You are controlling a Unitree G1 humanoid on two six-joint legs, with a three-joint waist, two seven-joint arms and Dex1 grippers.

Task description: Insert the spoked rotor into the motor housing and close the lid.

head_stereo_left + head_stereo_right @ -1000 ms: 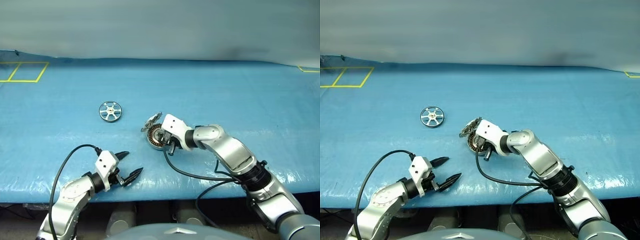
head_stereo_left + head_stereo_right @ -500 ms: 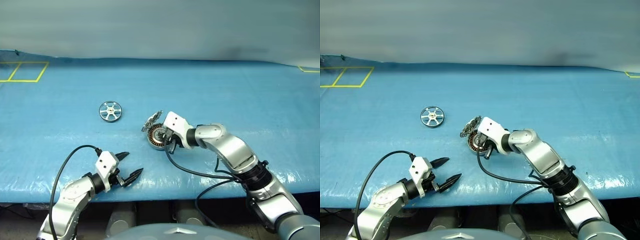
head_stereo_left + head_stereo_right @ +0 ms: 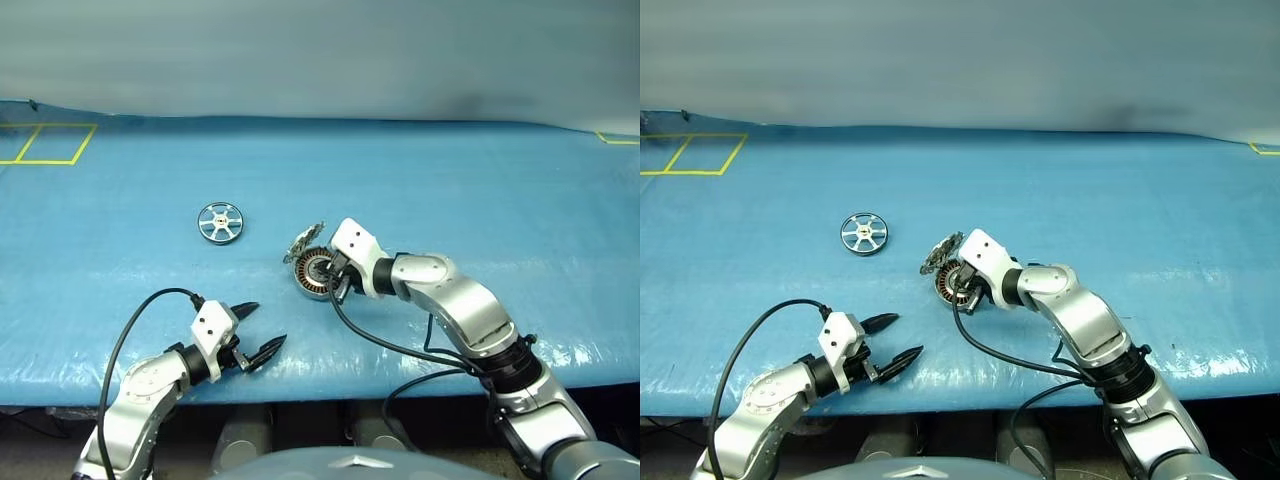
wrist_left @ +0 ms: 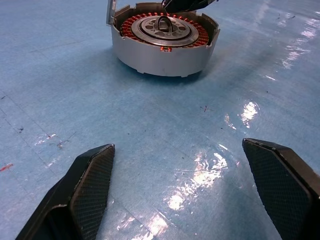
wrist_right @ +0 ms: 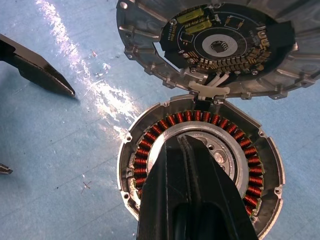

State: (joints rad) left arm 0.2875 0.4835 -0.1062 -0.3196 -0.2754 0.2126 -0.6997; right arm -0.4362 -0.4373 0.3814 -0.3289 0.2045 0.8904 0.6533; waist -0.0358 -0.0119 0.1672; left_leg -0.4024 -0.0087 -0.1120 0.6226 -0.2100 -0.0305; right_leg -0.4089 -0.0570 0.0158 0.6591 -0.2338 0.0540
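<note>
The spoked rotor (image 3: 220,221), a shiny silver wheel, lies flat on the blue table, to the left of and a little beyond the motor housing (image 3: 316,274). The housing is open, its copper windings (image 5: 150,145) ringing a silver bearing. Its toothed lid (image 3: 304,243) stands tilted up from the far rim, with a circuit board (image 5: 220,45) on its inner face. My right gripper (image 5: 182,137) is shut with nothing in it, its tips over the bearing. My left gripper (image 3: 268,324) hangs open and empty near the table's front edge, the housing (image 4: 160,57) a little beyond its fingers (image 4: 92,175).
The blue sheet (image 3: 470,190) covers the whole table. Yellow tape squares (image 3: 48,144) mark its far left corner. A black cable (image 3: 390,345) loops from my right wrist across the sheet near the front edge.
My right wrist has turned a little, its shut fingers staying over the housing. The left arm, rotor and lid have not moved.
</note>
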